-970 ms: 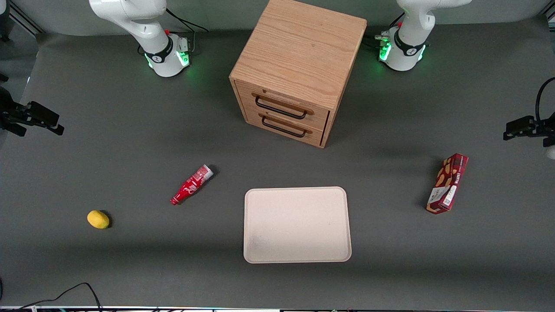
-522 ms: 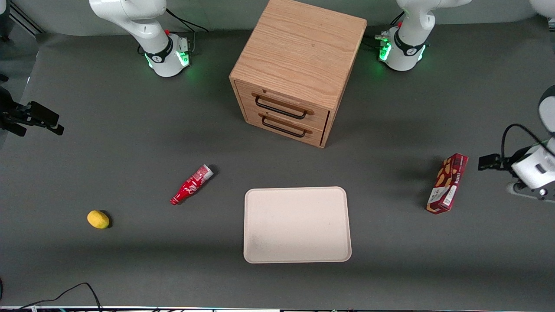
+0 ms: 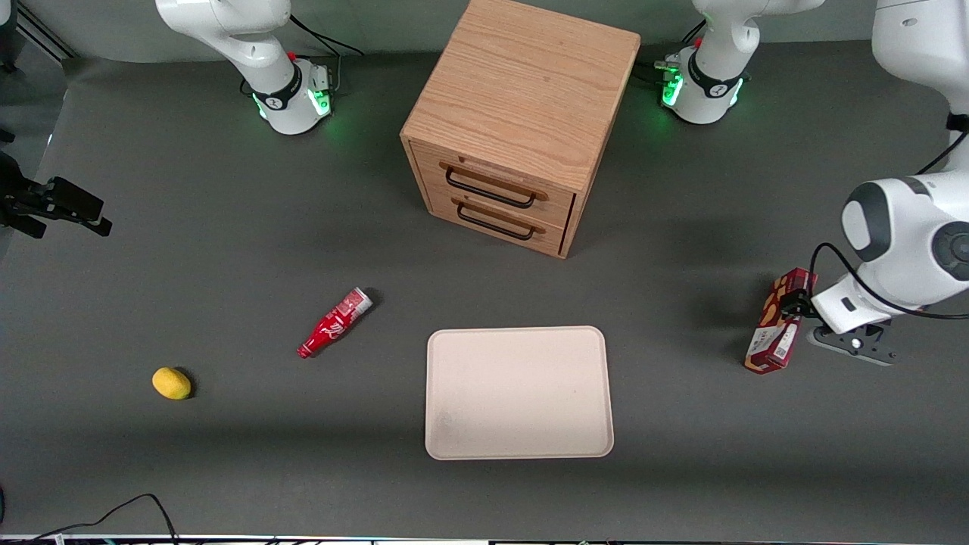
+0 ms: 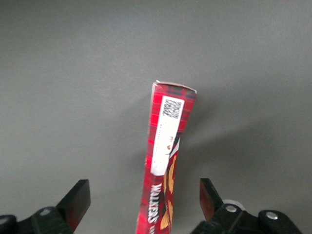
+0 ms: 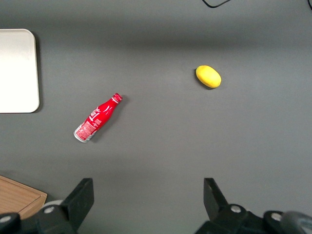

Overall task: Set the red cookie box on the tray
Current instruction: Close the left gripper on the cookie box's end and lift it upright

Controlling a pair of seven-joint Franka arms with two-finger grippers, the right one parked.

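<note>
The red cookie box (image 3: 774,342) lies on the grey table toward the working arm's end, its white label end nearer the front camera. The left wrist view shows it lengthwise (image 4: 165,146) on the table below the camera. My left gripper (image 3: 798,306) hangs over the box's end that is farther from the front camera. It is open (image 4: 144,197), with one finger on each side of the box and not touching it. The beige tray (image 3: 518,392) lies empty near the middle of the table, well apart from the box, and also shows in the right wrist view (image 5: 17,70).
A wooden two-drawer cabinet (image 3: 515,129) stands farther from the front camera than the tray. A red soda bottle (image 3: 335,322) and a yellow lemon (image 3: 172,383) lie toward the parked arm's end. A black cable (image 3: 136,506) lies at the front edge.
My left arm has come in from the working arm's end of the table and now hangs over the cookie box. The box, the tray and the other things have not moved.
</note>
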